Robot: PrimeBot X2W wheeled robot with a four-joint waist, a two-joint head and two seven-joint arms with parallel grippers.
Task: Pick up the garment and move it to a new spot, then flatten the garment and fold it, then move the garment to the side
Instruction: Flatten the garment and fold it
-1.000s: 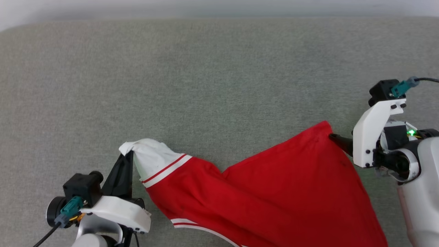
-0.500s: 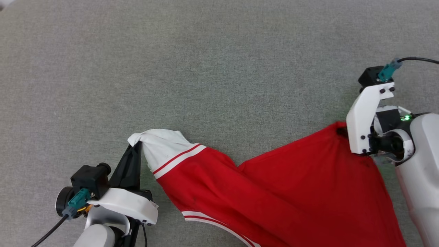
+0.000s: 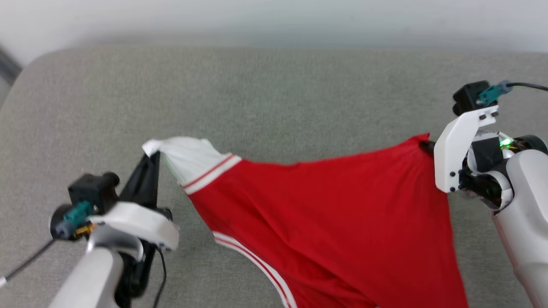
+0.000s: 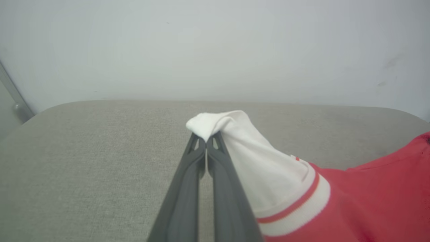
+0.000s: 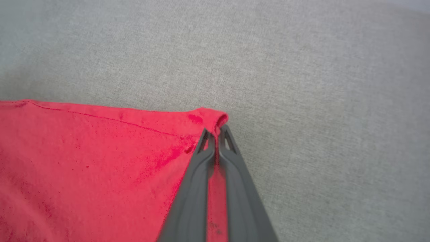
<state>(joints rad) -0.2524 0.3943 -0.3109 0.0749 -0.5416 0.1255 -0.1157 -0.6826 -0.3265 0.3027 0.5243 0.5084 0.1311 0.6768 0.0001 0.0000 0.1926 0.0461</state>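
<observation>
Two grips stretch the thin red jersey shirt (image 3: pixel 334 205) over the grey fabric surface (image 3: pixel 274 85): the left end effector (image 3: pixel 153 155) is clamped on its white sleeve end, the right end effector (image 3: pixel 424 145) on a red corner.

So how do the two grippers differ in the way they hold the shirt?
The left gripper pinches the white sleeve end; the right gripper pinches a plain red edge of the shirt. In the head view the left gripper's fingers point up the picture, while the right gripper's point sideways toward the left. Both are shut on the shirt, whose top edge is stretched between them.
</observation>
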